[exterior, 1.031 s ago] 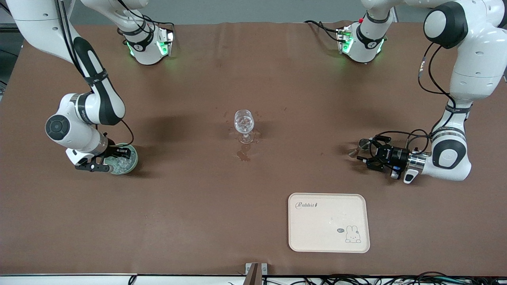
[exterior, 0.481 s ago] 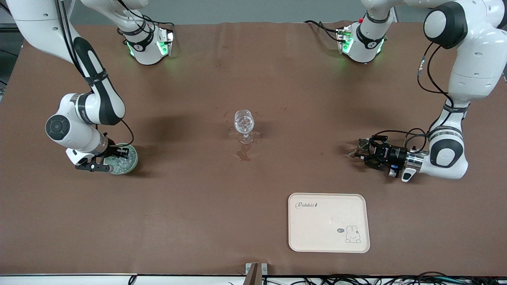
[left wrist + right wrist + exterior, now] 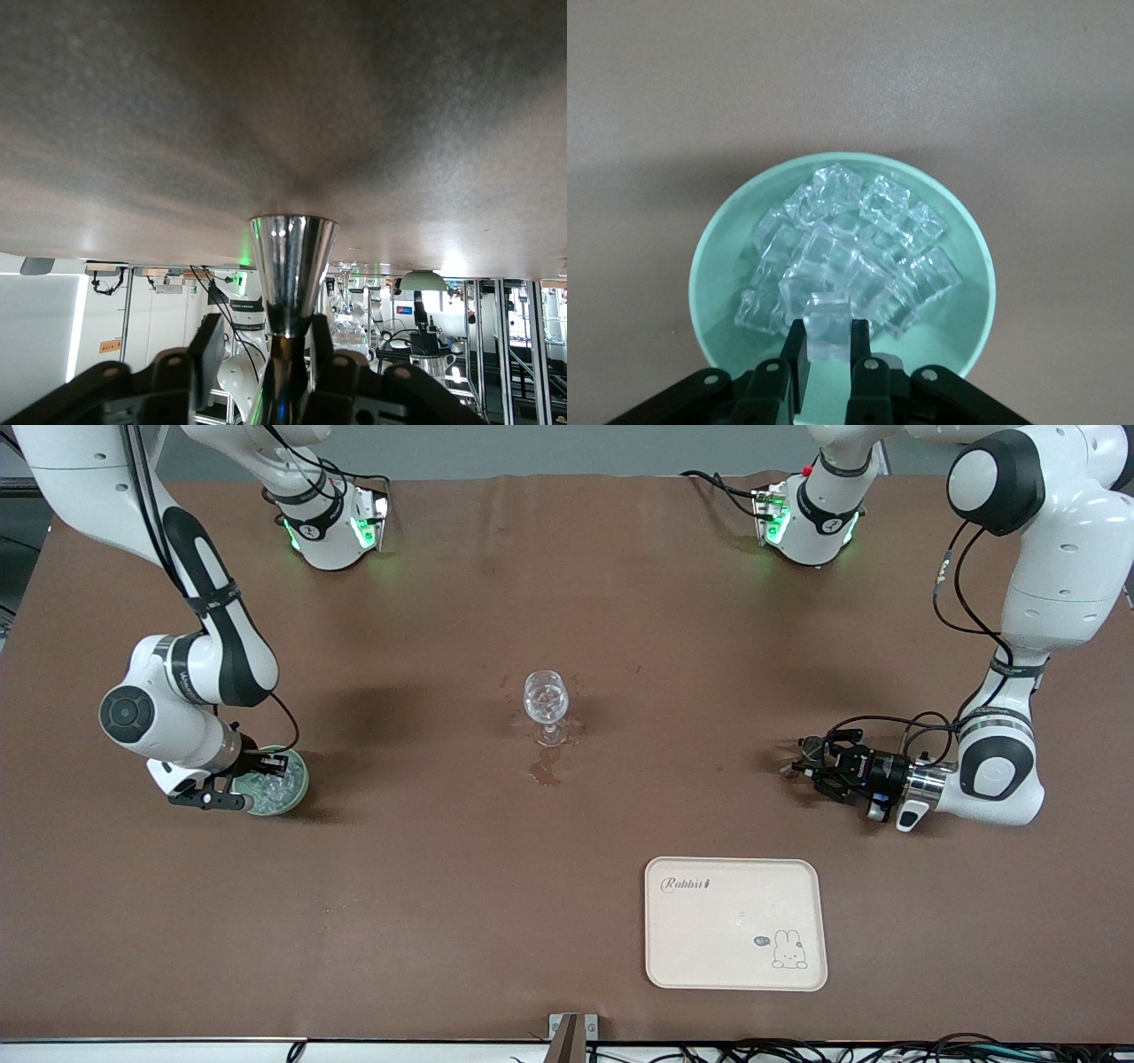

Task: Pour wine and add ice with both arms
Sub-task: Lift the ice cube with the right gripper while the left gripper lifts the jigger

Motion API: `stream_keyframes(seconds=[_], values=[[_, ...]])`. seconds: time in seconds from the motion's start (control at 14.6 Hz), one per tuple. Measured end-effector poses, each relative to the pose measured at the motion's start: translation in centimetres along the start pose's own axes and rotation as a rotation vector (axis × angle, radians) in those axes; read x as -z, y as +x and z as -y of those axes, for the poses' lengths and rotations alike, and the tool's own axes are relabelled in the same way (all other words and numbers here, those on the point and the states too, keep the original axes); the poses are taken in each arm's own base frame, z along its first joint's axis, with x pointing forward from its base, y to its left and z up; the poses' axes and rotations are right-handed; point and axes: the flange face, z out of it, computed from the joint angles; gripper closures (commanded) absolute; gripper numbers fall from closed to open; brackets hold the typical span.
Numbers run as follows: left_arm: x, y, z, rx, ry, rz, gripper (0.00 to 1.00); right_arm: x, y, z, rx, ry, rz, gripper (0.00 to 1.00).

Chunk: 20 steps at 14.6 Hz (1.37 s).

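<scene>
**Gripping an ice cube over the bowl, and closing on a standing metal cup**

Heaped in the pale green bowl (image 3: 713,266) is the ice (image 3: 850,257): clear, glassy cubes with whitish glints on their edges, each far smaller than the bowl. The right gripper (image 3: 827,341) is over the bowl, toward the right arm's end of the desk (image 3: 443,886). Its fingers (image 3: 796,350) are drawn in narrowly against one cube (image 3: 827,323), which sits between the tips just above the rest of the heap. In the front view the bowl (image 3: 299,790) is partly covered by the right gripper (image 3: 257,772), and the cubes there blur into a pale glitter.

The left gripper (image 3: 282,354) is low over the desk toward the left arm's end, turned on its side. Its fingers (image 3: 210,350) are closing around the thin waist of a shiny metal measuring cup (image 3: 292,257), whose flared cone sticks out past the tips. The cup's lower half is hidden between the fingers. In the front view the left gripper (image 3: 811,762) hides most of the cup.

The stemmed glass (image 3: 546,700) stands upright mid-desk, well apart from both grippers; whether it holds anything cannot be told. A small wet stain (image 3: 542,772) lies beside its foot. A cream tray (image 3: 709,957) sits nearer the front camera.
</scene>
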Motion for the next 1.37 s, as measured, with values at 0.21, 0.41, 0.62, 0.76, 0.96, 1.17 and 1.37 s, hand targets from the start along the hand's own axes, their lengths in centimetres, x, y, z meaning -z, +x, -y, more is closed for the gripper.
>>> stream_keyframes(seconds=[0.21,0.41,0.62,0.76,0.96,1.17,1.37], values=[[-0.2,-0.1,-0.1,-0.001,0.003,-0.001,0.68,3.3,1.2,0.3,0.002,-0.002,0.036,1.00],[-0.2,-0.1,-0.1,-0.002,0.003,-0.001,0.80,10.8,2.3,0.3,-0.018,0.002,-0.002,1.00],[-0.3,0.0,-0.1,-0.015,0.003,-0.001,0.89,20.8,1.4,-0.1,-0.027,0.006,-0.031,1.00],[-0.6,-0.1,-0.3,-0.021,0.008,0.000,0.92,28.1,0.1,-0.5,-0.032,0.008,-0.040,1.00],[-1.7,-0.7,-0.9,-0.034,0.025,0.008,0.94,36.2,-2.1,-1.5,-0.045,0.009,-0.046,1.00],[-3.2,-1.7,-1.9,-0.057,0.040,0.029,0.96,40.7,-4.0,-2.7,-0.037,0.010,-0.052,1.00],[-4.7,-3.2,-3.1,-0.052,0.057,0.051,0.99,41.6,-4.6,-3.7,-0.050,0.012,-0.061,1.00]])
